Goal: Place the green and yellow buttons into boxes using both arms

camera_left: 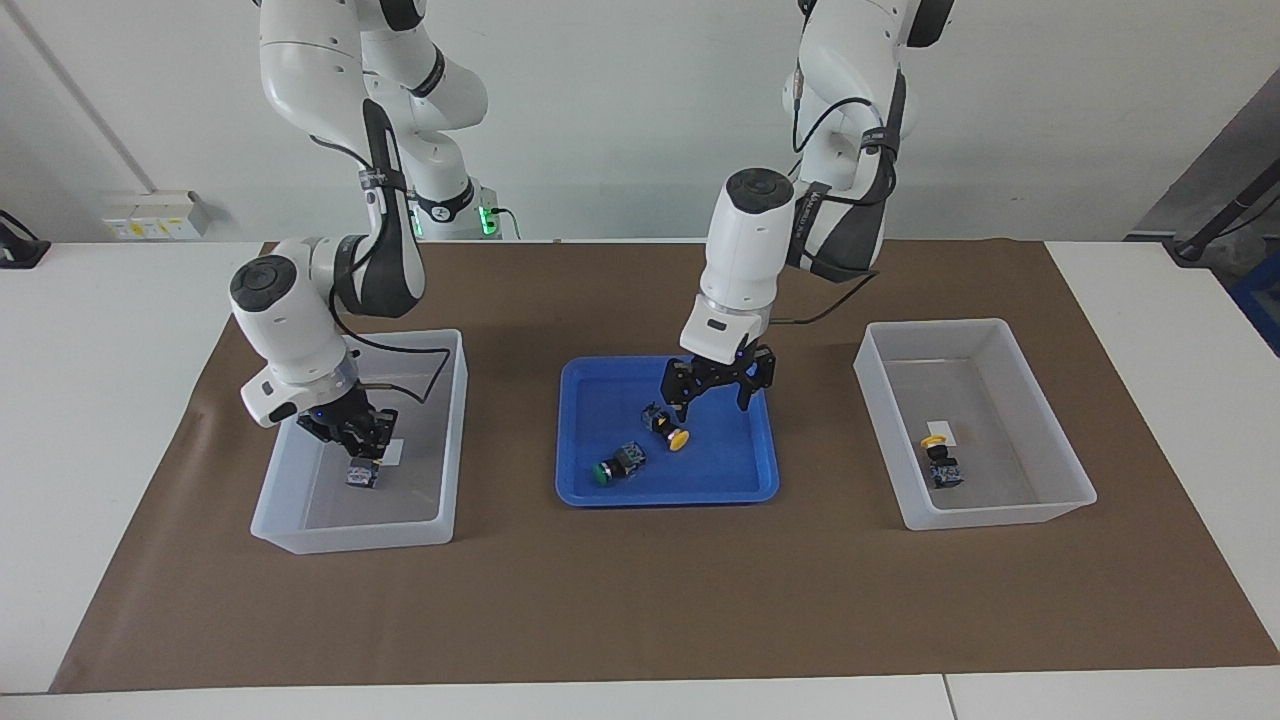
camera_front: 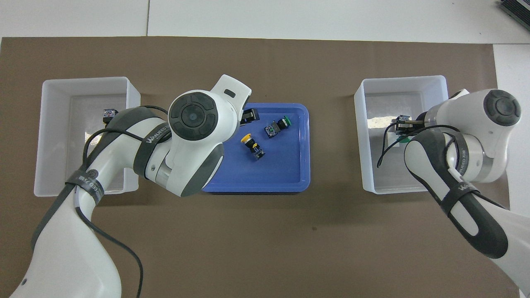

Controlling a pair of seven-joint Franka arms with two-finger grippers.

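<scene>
We list a brown mat (camera_left: 640, 600) on a white table. Centre frame: blue tray (camera_left: 600, 490) with one yellow button (camera_left: 668, 428) and one green button (camera_left: 618, 464); the left gripper (camera_left: 715, 385) hangs over them, fingers spread and empty. Frame right: box (camera_left: 1000, 510) holding a yellow-capped button (camera_left: 940, 462). Frame left: second box (camera_left: 350, 530); the right gripper (camera_left: 352, 432) is inside, its fingers at a dark-bodied button (camera_left: 361, 473), and we cannot tell whether they grip it.

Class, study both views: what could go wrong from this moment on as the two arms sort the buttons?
1. The open left gripper hangs over the blue tray, where the yellow button and green button lie tipped close together; descending, it may nudge the wrong one.
2. The right gripper sits low in its box, a dark-bodied button right under it; whether it is let go is unclear, so lifting might drag it.
</scene>
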